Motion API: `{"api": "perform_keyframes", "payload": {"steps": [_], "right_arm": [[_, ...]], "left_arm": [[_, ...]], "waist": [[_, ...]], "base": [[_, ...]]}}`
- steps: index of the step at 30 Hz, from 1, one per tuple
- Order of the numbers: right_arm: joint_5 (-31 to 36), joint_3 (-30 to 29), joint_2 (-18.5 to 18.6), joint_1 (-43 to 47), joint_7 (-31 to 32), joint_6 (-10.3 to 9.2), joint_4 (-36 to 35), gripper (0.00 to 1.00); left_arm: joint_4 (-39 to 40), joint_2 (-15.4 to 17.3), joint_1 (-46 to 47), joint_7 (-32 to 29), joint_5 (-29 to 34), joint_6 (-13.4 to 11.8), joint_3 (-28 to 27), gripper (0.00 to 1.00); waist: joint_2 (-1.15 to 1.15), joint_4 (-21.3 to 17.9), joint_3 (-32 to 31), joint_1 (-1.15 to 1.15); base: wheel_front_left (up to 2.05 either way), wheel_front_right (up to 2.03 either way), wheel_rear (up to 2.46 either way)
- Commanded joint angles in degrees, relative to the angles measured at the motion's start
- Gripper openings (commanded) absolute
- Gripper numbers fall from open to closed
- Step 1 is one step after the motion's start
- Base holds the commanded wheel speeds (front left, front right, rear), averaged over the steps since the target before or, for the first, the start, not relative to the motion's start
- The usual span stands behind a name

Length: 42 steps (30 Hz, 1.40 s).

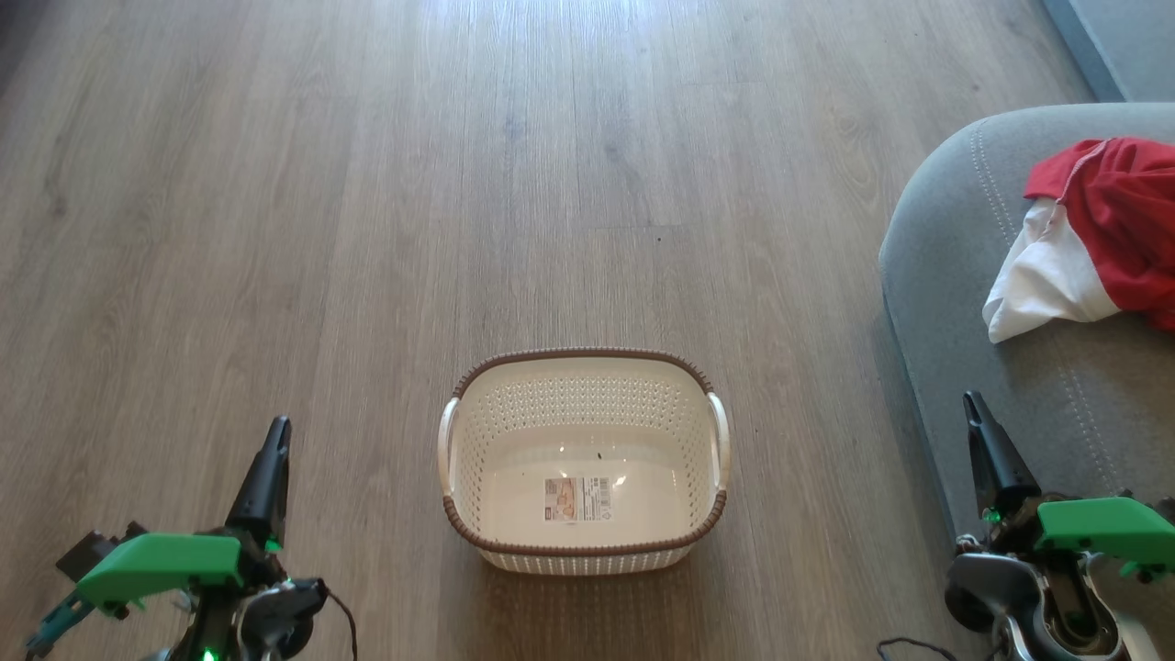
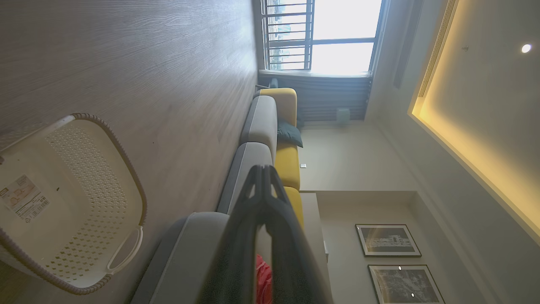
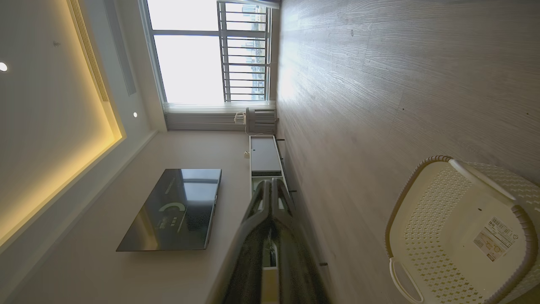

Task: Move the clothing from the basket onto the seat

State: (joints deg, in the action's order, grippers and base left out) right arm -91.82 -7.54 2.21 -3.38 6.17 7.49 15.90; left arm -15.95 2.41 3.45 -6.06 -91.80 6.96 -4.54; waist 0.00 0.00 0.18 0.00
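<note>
— Nearest are seen the left gripper (image 1: 278, 428) and the right gripper (image 1: 973, 400), each with fingers pressed together and nothing held.
— And the basket (image 1: 578, 352)?
— It is set upright on the wooden floor (image 1: 367, 229) between them, a label sticker (image 1: 577, 499) being seen on its bare bottom.
— Where is the clothing (image 1: 1124, 220) found?
— It is laid crumpled on the seat (image 1: 955, 239) (red, with a white panel), near the rounded corner, well apart from the basket.

sticker (image 1: 577, 499) on basket (image 1: 584, 354) floor, print too small to read, no legible text
</note>
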Motion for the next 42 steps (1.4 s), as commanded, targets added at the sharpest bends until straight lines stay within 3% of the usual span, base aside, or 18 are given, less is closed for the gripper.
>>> {"api": "perform_keyframes", "payload": {"steps": [1,42], "right_arm": [[-0.35,1.03,0.66,-2.8,0.31,0.0,-1.88,0.0],[-0.35,1.03,0.66,-2.8,0.31,0.0,-1.88,0.0]], "left_arm": [[1.89,0.47,2.75,-0.43,-0.37,0.53,-1.98,0.0],[1.9,0.47,2.74,-0.43,-0.37,0.53,-1.97,0.0]], "waist": [[0.0,0.0,0.0,0.0],[0.0,0.0,0.0,0.0]], "base": [[0.0,0.0,0.0],[0.0,0.0,0.0]]}}
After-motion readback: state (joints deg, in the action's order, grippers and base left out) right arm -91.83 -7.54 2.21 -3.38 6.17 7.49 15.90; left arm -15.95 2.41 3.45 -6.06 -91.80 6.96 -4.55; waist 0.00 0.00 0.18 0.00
